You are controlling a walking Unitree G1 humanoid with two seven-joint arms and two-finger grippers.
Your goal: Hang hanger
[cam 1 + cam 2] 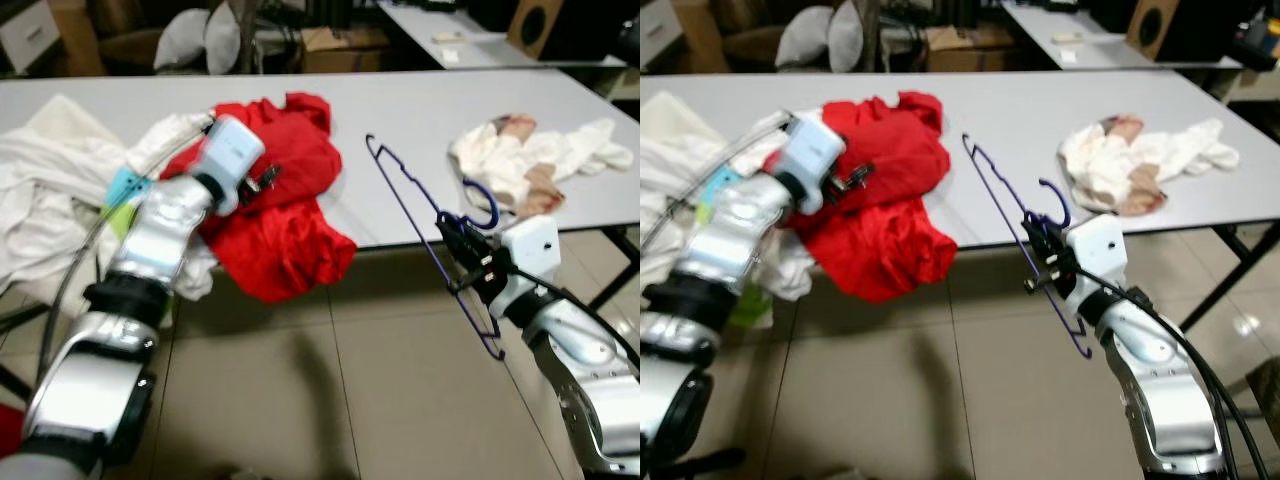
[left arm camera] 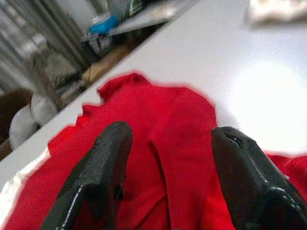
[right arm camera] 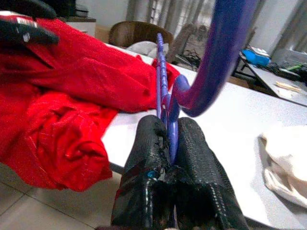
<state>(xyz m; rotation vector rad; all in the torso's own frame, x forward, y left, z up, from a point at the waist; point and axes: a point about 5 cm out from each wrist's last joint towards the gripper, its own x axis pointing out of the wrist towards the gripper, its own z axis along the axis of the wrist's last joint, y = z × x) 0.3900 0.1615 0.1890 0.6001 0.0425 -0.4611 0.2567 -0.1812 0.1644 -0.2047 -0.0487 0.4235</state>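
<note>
A long grey table [image 1: 420, 110] with a smooth matte top runs across the room, standing on a floor of large beige tiles [image 1: 330, 390]; a black metal table leg [image 1: 612, 275] shows at its right end. Behind it the room is dim and cluttered, with a second pale table [image 1: 470, 45] at the back, pale cushions [image 1: 200, 38] and a cardboard box [image 1: 335, 50]. A crumpled red garment [image 1: 285, 215] of soft, thin cloth lies on the near part of the table and spills over the front edge. Just beside it on the left sits a heap of white fabric [image 1: 45, 200], loosely folded and creased. Well apart on the right lies a bundle of cream cloth [image 1: 535, 160] with brownish patches. The left gripper [image 2: 168, 177] hovers low over the red garment, its two blunt black fingers spread apart with red folds visible between them, and I cannot tell whether they touch the cloth. The right gripper [image 3: 168, 158] sits in front of the table edge, its rubbery textured fingers pressed together on the thin purple hanger [image 1: 425, 235], clamping it near the base of the curved hook. The hanger is a slim wire-like frame, tilted, its upper end over the tabletop between the red garment and the cream cloth, its lower end hanging below the table edge.
</note>
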